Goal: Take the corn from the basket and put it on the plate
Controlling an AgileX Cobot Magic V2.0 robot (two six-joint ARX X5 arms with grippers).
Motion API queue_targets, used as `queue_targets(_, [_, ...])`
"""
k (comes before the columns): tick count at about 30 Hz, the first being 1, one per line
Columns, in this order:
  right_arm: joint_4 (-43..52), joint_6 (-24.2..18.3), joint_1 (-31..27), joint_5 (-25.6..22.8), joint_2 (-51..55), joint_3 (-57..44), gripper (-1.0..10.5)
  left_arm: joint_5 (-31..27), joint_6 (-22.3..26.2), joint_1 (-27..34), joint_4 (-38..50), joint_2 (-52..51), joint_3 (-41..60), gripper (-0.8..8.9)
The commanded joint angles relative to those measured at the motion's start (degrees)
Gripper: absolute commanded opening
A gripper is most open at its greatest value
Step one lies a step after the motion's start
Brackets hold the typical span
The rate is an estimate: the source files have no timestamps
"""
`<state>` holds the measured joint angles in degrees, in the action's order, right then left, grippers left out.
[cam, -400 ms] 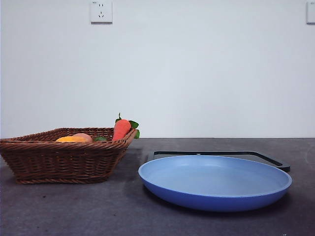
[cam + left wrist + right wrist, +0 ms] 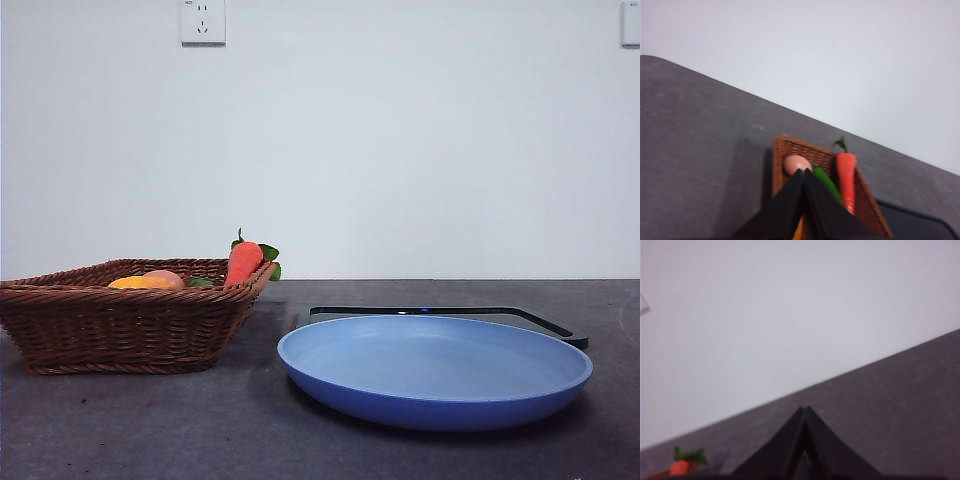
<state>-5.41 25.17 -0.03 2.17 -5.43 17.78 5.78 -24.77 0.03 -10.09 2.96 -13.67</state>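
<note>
A brown woven basket (image 2: 125, 318) is sitting on a dark grey table (image 2: 150, 430), in front of a plain white wall (image 2: 400, 140). Using the basket as the landmark: a round light-blue plate (image 2: 435, 370) is resting on the table just beside it, on the side where the carrot leans, with a narrow strip of bare table between them. Behind the plate, farther from the camera, a flat black tray (image 2: 450, 313) is lying, partly hidden by the plate's rim.

Inside the basket, a red-orange carrot (image 2: 243, 263) with green leaves is leaning against the wall nearest the plate, its leafy end sticking up above the rim. A small round peach-orange item (image 2: 163, 280) is peeking over the basket's rim near the middle, and touching it a yellow-orange shape, the corn (image 2: 128, 283), is lying low in the basket, mostly hidden by the wicker wall. In the left wrist view a green vegetable (image 2: 827, 182) is lying beside the carrot.

The left gripper (image 2: 804, 172) is held up short of the basket, pointing level towards it, its two black jaws pressed together, grasping nothing. The right gripper (image 2: 804, 410) is waiting away from the basket, over bare table, its jaws also clenched tip to tip and holding nothing. Neither arm is showing in the front view.
</note>
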Motion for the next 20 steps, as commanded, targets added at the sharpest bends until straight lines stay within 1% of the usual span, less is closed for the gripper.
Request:
queue_targets(1, [-3.5,-5.8,0.0,0.3,-3.8,6.3,0.0,2.0,2.6,0.0,-3.6,3.1,-5.1,0.04])
queue_targets(5, [-11.5,-10.5,0.1,3.1,-11.2,15.3,0.0,5.3,7.1,0.0,-10.8,9.4,-13.1,0.04])
queue_targets(10, [-22.8,-16.3,0.1,6.7,-20.6,26.1,0.0,11.3,11.2,0.0,-18.4,17.4,-22.8,0.04])
queue_targets(15, [-35.2,-21.8,0.2,10.2,-29.4,36.5,0.0,16.7,16.7,0.0,-28.0,24.6,-31.1,0.04])
queue_targets(17, [-39.9,-24.0,0.6,11.3,-32.3,40.0,0.0,18.2,19.0,0.0,-32.1,27.1,-33.8,0.04])
queue_targets(20, [-45.6,-26.3,1.8,11.4,-35.9,44.0,0.0,19.9,21.4,-0.2,-37.4,30.2,-36.8,0.04])
